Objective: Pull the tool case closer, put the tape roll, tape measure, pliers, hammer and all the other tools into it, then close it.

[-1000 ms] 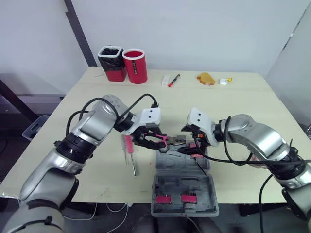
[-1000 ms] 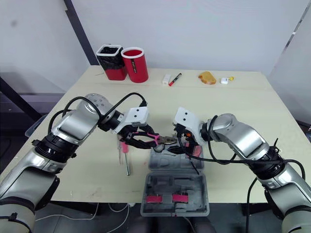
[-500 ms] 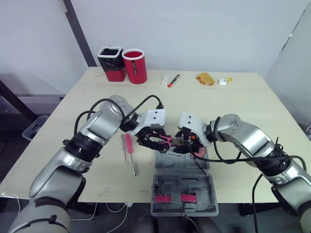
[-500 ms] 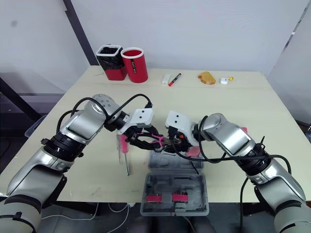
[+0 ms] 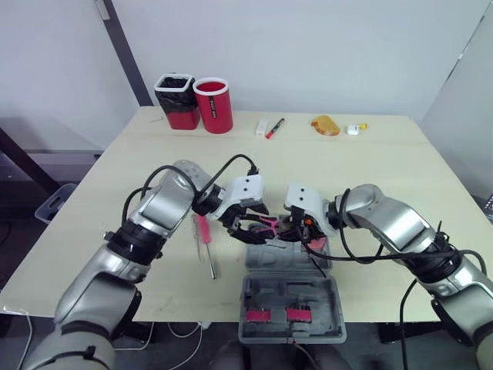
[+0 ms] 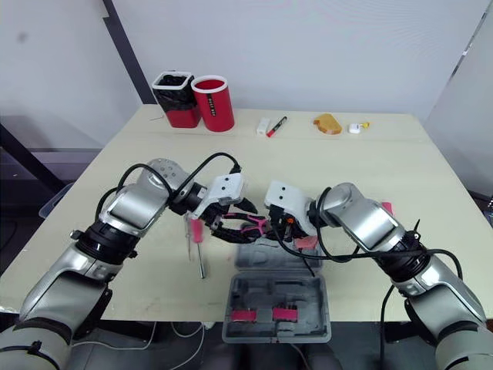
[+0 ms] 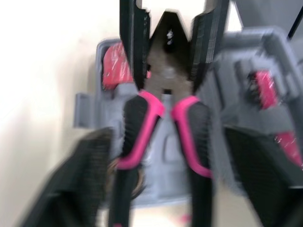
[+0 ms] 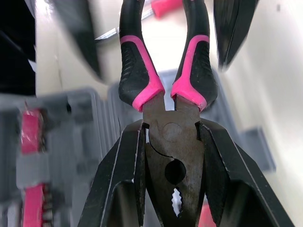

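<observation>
Pink-and-black pliers (image 5: 269, 225) hang just above the back edge of the open grey tool case (image 5: 254, 287). My right gripper (image 8: 170, 127) is shut on the pliers' metal head (image 8: 173, 158), one black finger (image 8: 124, 170) on each side. My left gripper (image 7: 165, 139) stands open, its fingers (image 7: 83, 179) spread wide beside the pink handles (image 7: 142, 118) and off them. In the head views the left gripper (image 5: 248, 228) and the right gripper (image 5: 297, 227) face each other over the case. A pink-handled screwdriver (image 5: 205, 233) lies on the table left of the case.
Two cups, one red (image 5: 215, 104) and one black and red (image 5: 177, 100), stand at the table's back left. A marker (image 5: 275, 127), a yellow object (image 5: 326, 125) and a small white item (image 5: 353, 129) lie along the back edge. Something pink (image 5: 316, 245) sits under my right wrist.
My right gripper moved left onto the pliers' head and shut on it. My left gripper then opened and let go of the handles.
</observation>
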You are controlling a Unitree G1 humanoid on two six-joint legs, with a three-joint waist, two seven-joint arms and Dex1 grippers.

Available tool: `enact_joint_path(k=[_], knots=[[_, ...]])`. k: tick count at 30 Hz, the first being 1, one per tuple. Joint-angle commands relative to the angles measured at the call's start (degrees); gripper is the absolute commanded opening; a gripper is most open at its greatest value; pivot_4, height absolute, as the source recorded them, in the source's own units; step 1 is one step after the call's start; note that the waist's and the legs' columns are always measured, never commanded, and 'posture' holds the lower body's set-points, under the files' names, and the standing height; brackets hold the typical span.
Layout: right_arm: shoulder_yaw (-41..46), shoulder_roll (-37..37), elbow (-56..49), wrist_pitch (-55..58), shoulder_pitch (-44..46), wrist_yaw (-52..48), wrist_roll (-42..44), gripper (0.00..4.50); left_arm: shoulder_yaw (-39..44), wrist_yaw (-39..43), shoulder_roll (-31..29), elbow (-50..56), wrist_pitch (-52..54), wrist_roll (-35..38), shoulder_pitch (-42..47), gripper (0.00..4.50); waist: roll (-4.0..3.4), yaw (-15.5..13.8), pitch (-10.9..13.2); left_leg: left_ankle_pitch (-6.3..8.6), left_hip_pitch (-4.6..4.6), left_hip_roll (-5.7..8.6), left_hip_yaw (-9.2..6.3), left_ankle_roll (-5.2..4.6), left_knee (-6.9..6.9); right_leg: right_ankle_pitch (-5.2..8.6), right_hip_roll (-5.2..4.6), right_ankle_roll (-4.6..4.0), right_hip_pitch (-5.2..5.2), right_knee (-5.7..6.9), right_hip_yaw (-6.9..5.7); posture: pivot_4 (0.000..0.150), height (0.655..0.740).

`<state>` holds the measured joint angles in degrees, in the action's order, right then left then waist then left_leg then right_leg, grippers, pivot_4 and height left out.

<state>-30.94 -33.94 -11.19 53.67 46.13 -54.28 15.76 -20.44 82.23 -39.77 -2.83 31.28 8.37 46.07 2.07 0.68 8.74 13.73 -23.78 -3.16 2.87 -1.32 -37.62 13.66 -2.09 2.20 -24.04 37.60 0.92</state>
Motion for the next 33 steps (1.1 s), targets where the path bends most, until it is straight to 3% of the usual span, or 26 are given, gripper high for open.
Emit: enact_joint_path(k=[1, 6, 9, 15, 24, 33], knots=[[3.01, -2.09, -4.14, 0.08, -0.60, -1.11, 0.69, 1.02, 8.70, -2.78, -0.76, 5.49, 4.14, 6.72, -3.61, 4.50, 0.00, 0.10, 0.00, 0.00, 0.00, -0.01, -0.04, 0.00, -0.01, 0.00, 0.00, 0.00, 0.00, 0.00, 0.00, 0.150, 0.7400], [3.41, -6.45, -6.23, -0.70, -2.77, -2.35, 0.25, 1.02, 21.06, -5.03, -2.31, 9.46, 5.50, 15.68, -14.66, 4.50, -0.05, 0.21, -0.02, 0.00, 0.07, -0.03, -0.13, 0.00, -0.03, 0.00, 0.01, -0.01, 0.00, 0.08, 0.03, 0.150, 0.7400], [4.16, -10.01, -8.29, -1.26, -4.82, -3.62, 0.56, 1.02, 28.97, -4.34, -2.93, 9.89, 0.52, 19.26, -23.20, 4.50, -0.06, 0.16, -0.02, 0.00, 0.06, -0.04, -0.11, 0.00, -0.06, 0.00, 0.00, -0.01, 0.02, 0.07, -0.01, 0.150, 0.7400], [4.61, -14.10, -9.03, -2.81, -8.39, -5.60, 0.46, 1.02, 38.73, 5.17, -5.27, 5.85, -8.14, 26.04, -36.40, 4.50, -0.10, 0.04, -0.01, 0.00, 0.09, -0.06, -0.07, 0.01, -0.08, 0.02, -0.05, -0.05, 0.02, 0.04, -0.02, 0.150, 0.7400], [0.60, -13.13, -4.55, -6.69, -8.40, -7.19, -3.90, 1.02, 43.84, 6.42, -5.07, 4.80, -12.64, 31.05, -42.54, 4.50, -0.11, 0.11, -0.01, 0.00, 0.08, -0.07, -0.07, 0.01, -0.22, 0.14, -0.10, -0.25, 0.05, 0.05, 0.00, 0.150, 0.7400], [-5.82, -4.60, 4.49, -9.99, -3.50, -7.71, -11.10, 1.02, 42.99, 3.76, -5.28, 7.41, -12.41, 32.04, -44.95, 4.50, -0.12, 0.16, -0.01, 0.00, 0.08, -0.07, -0.01, 0.01, -0.22, 0.14, -0.08, -0.25, 0.05, 0.10, -0.03, 0.150, 0.7400]])
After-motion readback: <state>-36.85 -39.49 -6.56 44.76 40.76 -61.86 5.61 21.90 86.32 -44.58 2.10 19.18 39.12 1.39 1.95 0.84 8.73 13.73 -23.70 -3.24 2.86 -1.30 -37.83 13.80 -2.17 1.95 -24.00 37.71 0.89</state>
